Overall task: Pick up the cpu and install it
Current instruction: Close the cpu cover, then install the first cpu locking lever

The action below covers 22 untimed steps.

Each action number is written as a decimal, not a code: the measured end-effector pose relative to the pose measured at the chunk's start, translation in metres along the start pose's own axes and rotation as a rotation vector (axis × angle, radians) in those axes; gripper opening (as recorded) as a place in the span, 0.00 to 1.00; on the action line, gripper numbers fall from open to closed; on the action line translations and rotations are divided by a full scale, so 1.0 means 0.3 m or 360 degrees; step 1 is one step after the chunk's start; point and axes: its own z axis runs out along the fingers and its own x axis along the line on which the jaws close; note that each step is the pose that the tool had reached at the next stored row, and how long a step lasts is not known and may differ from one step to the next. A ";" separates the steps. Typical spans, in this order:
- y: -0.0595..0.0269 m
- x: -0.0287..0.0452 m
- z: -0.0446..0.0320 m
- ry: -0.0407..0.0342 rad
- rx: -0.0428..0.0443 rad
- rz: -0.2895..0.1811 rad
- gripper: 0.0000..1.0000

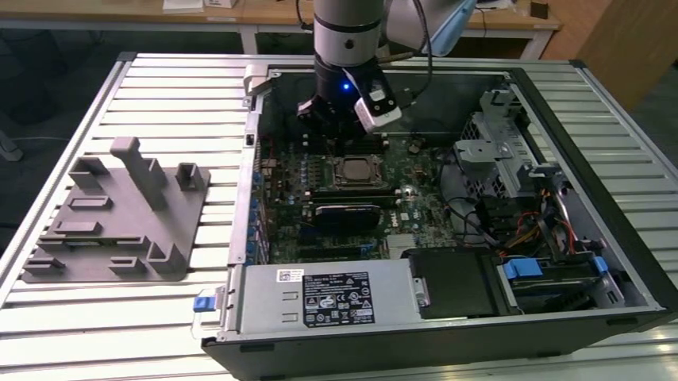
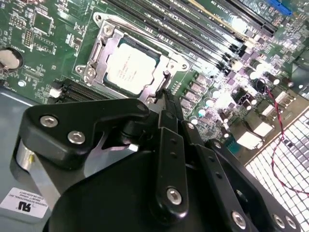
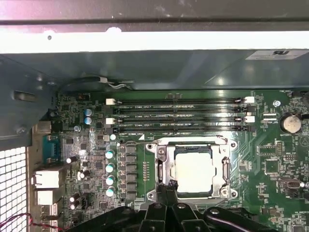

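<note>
Hand (image 3: 167,185) closed and empty, tips hiding the socket edge (image 3: 161,166) beside the cpu (image 3: 194,169).

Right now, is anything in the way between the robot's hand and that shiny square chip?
Nothing visible. The cpu lies bare-topped inside the socket's metal frame, and the hand hangs just beside that frame's edge, with no cable or part between them.

Robotics lab or workshop, slatted metal bench (image 1: 63,317), opened computer case (image 1: 424,349) lying on it (motherboard (image 1: 414,210) exposed), grey fixture tray (image 1: 95,230) beside, robot arm (image 1: 348,32) overhead, wooden desks (image 1: 265,17) behind.
</note>
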 end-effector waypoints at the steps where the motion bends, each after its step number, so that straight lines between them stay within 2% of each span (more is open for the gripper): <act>1: 0.000 0.000 0.000 0.0000 0.0000 0.0000 0.11; 5: 0.000 -0.007 0.000 0.0000 0.0000 0.0000 0.11; 17: 0.003 -0.100 0.001 0.0000 0.0000 0.0000 0.11; 22: 0.003 -0.106 0.001 0.0000 0.0000 0.0000 0.11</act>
